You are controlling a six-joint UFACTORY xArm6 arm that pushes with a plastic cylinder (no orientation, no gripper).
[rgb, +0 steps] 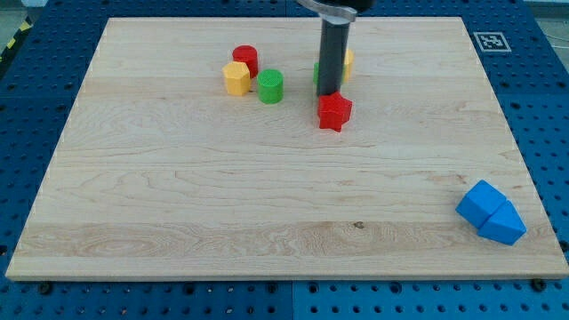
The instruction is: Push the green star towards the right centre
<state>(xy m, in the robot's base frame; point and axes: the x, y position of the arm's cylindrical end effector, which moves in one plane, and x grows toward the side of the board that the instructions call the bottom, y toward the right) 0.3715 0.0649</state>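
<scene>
The dark rod hides most of the green star block [317,74], far on the wooden table [267,196], and a yellow block [348,62] behind. The tip [329,94] touches the red star block [335,112].

wooden board [178,196] | red star [335,112] | blue blocks [492,212] | green cylinder [270,86]

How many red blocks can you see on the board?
2. A red cylinder sits near the view's top, behind the yellow block; a red star lies just below my tip. The rod could hide more.
</scene>
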